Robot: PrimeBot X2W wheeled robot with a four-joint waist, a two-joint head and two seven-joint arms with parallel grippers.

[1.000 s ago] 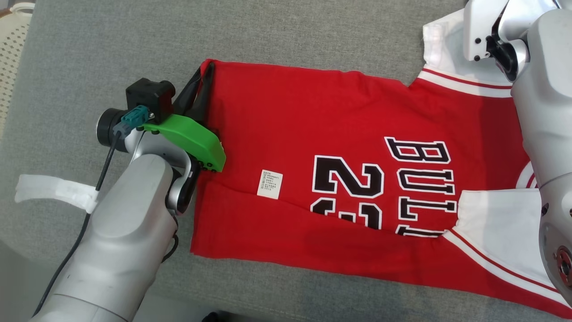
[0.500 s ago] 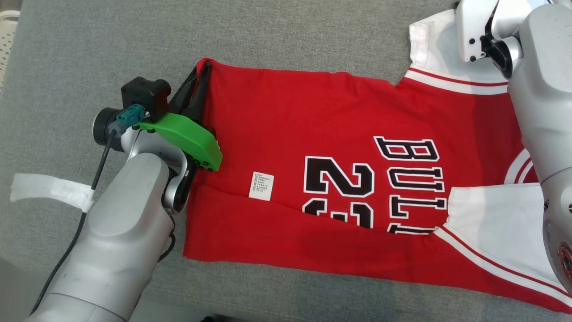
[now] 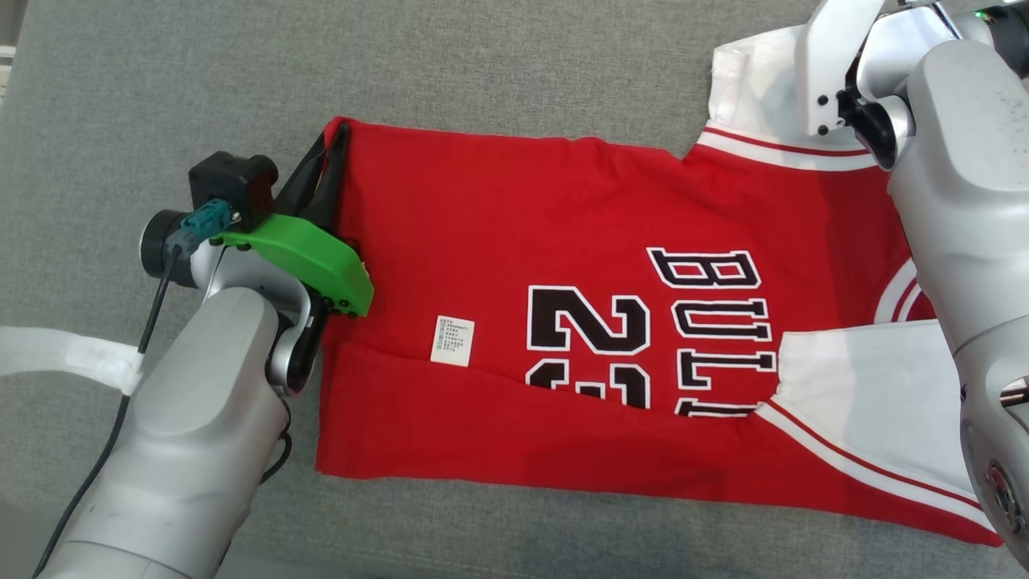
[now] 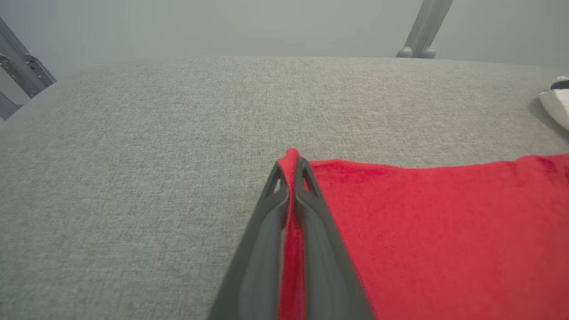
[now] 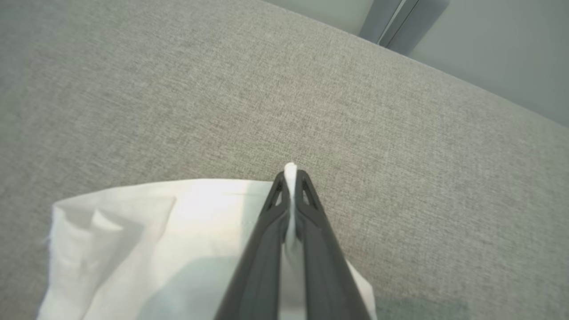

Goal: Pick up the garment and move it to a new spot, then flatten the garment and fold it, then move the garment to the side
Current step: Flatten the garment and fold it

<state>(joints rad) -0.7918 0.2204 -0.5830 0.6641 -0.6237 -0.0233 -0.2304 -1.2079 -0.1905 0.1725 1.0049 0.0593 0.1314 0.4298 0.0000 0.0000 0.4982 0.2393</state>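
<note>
Jersey (image 3: pixel 498 209), red knit with black block lettering and white sleeves, lies spread nearly flat, one long fold along its near side, grey woven pad (image 3: pixel 514 64) beneath it. Left gripper (image 4: pixel 291 165) pinches the jersey's far hem corner between slim tapered fingers (image 4: pixel 262 253); right gripper (image 5: pixel 291 177) pinches its far white sleeve's edge.

Left forearm (image 3: pixel 201 434) and right forearm (image 3: pixel 957 225) silver-grey. Left wrist: green cover (image 3: pixel 301 253), black camera (image 3: pixel 229 181), teal connector (image 3: pixel 201 219), black cable (image 3: pixel 155 301). Gripper fingers (image 4: pixel 262 249) dark grey.
</note>
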